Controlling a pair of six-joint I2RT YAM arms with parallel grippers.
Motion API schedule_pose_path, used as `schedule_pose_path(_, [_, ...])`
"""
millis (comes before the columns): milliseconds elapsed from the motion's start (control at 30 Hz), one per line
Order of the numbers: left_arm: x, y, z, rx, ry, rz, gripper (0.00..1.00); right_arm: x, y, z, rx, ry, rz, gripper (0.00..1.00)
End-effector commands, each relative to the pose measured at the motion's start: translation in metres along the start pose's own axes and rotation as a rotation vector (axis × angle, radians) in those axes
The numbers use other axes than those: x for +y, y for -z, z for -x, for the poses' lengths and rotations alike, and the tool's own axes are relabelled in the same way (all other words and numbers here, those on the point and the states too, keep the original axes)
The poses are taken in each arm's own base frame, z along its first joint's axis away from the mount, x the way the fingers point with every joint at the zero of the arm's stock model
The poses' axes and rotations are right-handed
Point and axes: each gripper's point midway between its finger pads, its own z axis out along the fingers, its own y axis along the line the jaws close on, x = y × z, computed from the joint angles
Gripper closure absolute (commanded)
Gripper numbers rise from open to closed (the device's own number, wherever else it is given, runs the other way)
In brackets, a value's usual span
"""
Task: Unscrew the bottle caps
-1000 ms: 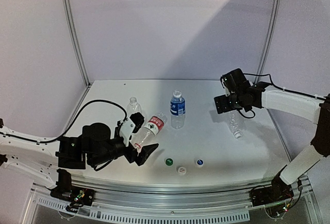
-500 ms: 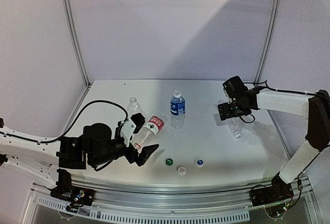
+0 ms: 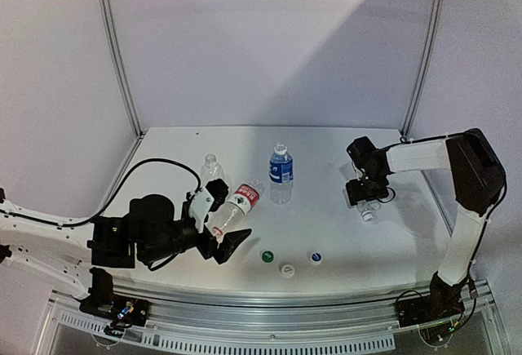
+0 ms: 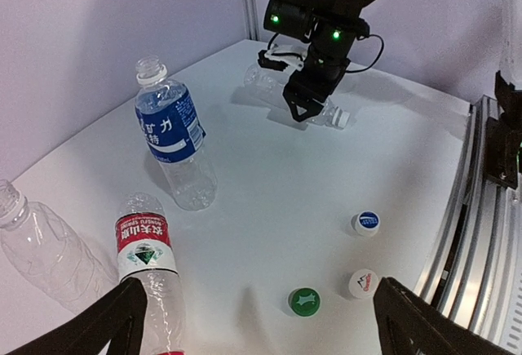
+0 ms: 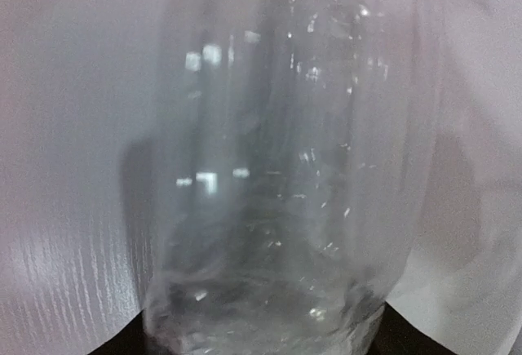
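An unlabelled clear bottle [image 3: 373, 206] lies on the table at the right, its pale cap [image 4: 343, 118] on and pointing toward the near edge. My right gripper [image 3: 364, 193] points down over it with a jaw on each side. In the right wrist view the bottle [image 5: 285, 167] fills the frame, and I cannot tell if the jaws press it. My left gripper [image 3: 227, 220] hangs open beside the lying red-label bottle [image 3: 237, 201]. Loose green [image 3: 267, 255], white [image 3: 287, 269] and blue [image 3: 315, 256] caps lie near the front.
A blue-label bottle [image 3: 280, 174] stands uncapped mid-table. Another unlabelled bottle [image 3: 212, 167] stands behind the left gripper. The left arm's black cable [image 3: 151, 165] loops over the table's left side. A metal rail [image 3: 269, 306] edges the front.
My right gripper came down onto the lying unlabelled bottle, its jaws narrowing round it. The left arm, the other bottles and the loose caps have stayed put.
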Motion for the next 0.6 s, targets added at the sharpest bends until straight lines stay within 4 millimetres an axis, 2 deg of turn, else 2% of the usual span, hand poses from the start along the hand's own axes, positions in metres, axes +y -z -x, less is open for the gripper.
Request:
schedule_pose_path(0, [0.003,0.003,-0.002,-0.001,0.004,-0.003,0.01,-0.003,-0.004,-0.005,0.038,-0.015,-0.001,0.36])
schedule_pose_path(167, [0.002,0.002,-0.003,0.003,-0.002,-0.003,0.01,-0.004,0.017,-0.017,0.03,-0.041,0.053,0.56])
schedule_pose_path(267, [0.0,-0.001,-0.006,0.013,-0.019,-0.009,0.01,-0.001,0.048,-0.026,-0.013,-0.061,0.134,0.6])
schedule_pose_path(300, [0.0,-0.002,-0.007,0.015,-0.023,-0.011,0.01,-0.001,0.067,-0.026,-0.052,-0.067,0.171,0.61])
schedule_pose_path(400, [-0.003,-0.008,-0.013,0.027,-0.042,-0.014,0.01,0.003,0.102,-0.038,-0.101,-0.073,0.266,0.63])
schedule_pose_path(433, [-0.005,-0.009,-0.015,0.031,-0.05,-0.018,0.01,0.005,0.119,-0.04,-0.138,-0.074,0.305,0.64])
schedule_pose_path(567, [-0.017,-0.012,-0.018,0.012,-0.122,-0.045,0.01,0.031,0.156,-0.066,-0.125,-0.037,0.511,0.65])
